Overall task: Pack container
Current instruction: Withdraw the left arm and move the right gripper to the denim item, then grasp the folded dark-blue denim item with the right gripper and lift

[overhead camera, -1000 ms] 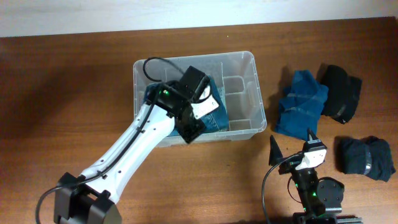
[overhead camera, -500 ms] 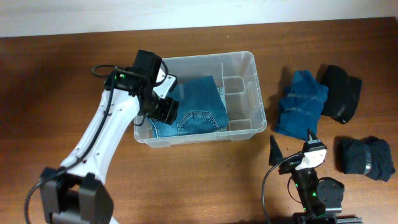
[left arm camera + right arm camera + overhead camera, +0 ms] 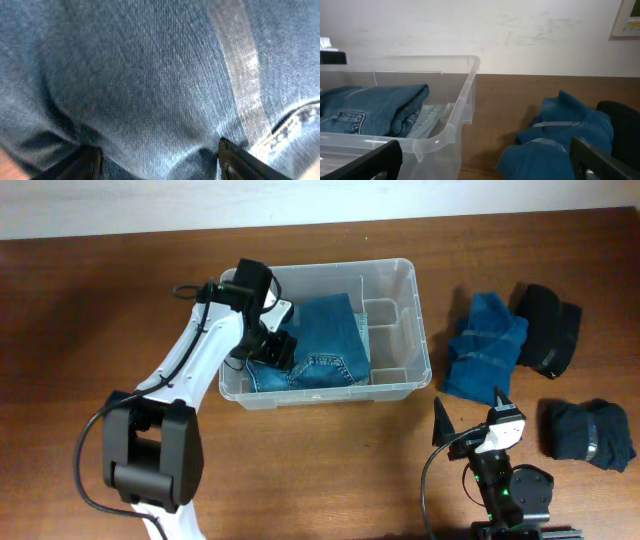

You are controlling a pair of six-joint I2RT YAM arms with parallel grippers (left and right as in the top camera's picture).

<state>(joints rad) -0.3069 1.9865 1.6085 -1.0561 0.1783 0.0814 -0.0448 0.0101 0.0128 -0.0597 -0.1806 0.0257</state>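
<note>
At the near edge of the brown wood-grain worktop (image 3: 100, 310), the right claw (image 3: 470, 412) stands with its two black, pointed fingers spread wide, released. Just beyond it, three soft, crumpled garments lie loose on the wood. One is a mid-blue cloth heap (image 3: 487, 345) just beside the bin's right wall. The other two are dark bundles, one (image 3: 588, 433) nearer the arm and one (image 3: 547, 328) touching the blue heap's far side.

The container (image 3: 395, 330), a single rectangular bin of clear, glossy plastic with a rolled rim and rounded corners, sits at the middle of the worktop. Moulded dividers mark off smaller sections at its right end. One folded pair of blue jeans (image 3: 320, 345) lies in the large left section, showing woven denim, a stitched back pocket and a leather-look patch.

The white left arm (image 3: 200, 370), with black joints, reaches into the bin from the left. Its left claw (image 3: 272, 348) sits low over the denim's left edge. The wrist camera shows ribbed blue weave crossed by a shiny pale strip, with both dark fingertips (image 3: 235, 160) set far apart, released. A pale wall (image 3: 200, 205) runs along the far side.
</note>
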